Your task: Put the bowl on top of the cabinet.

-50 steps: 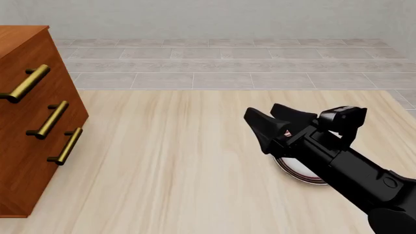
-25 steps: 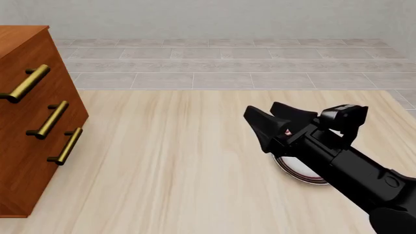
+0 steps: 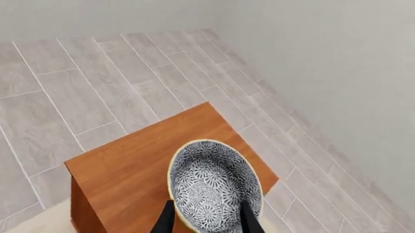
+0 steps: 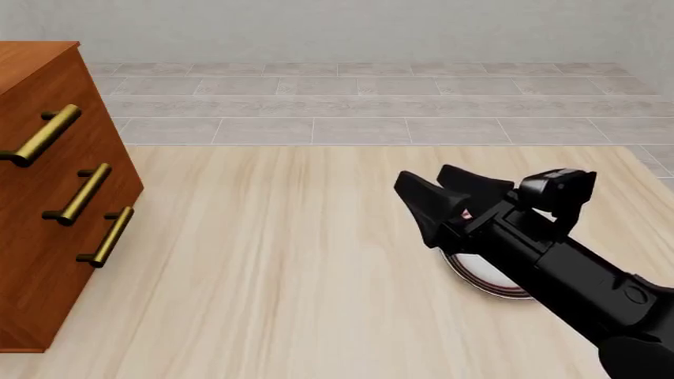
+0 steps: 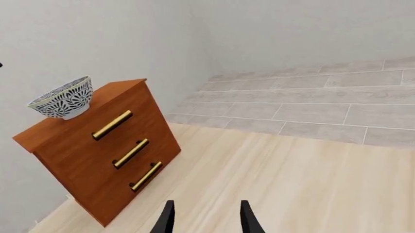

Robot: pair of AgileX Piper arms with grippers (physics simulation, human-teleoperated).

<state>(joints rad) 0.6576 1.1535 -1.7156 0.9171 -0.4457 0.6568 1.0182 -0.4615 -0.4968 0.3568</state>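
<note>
Black and spread apart, my right end effector [image 4: 440,201] is hovering over the bench [image 4: 274,260] above a white plate [image 4: 487,278]. My left end effector [image 3: 206,218] is gaping, clear of the bowl [image 3: 215,184], which is sitting on the cabinet [image 3: 133,172].

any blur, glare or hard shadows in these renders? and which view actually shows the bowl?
Front view: sharp, flat even light, no glare, only a faint shadow under the plate; no bowl in frame. Left wrist view: crisp, the bowl close up on the cabinet. Right wrist view: sharp, bowl small but legible.
</note>
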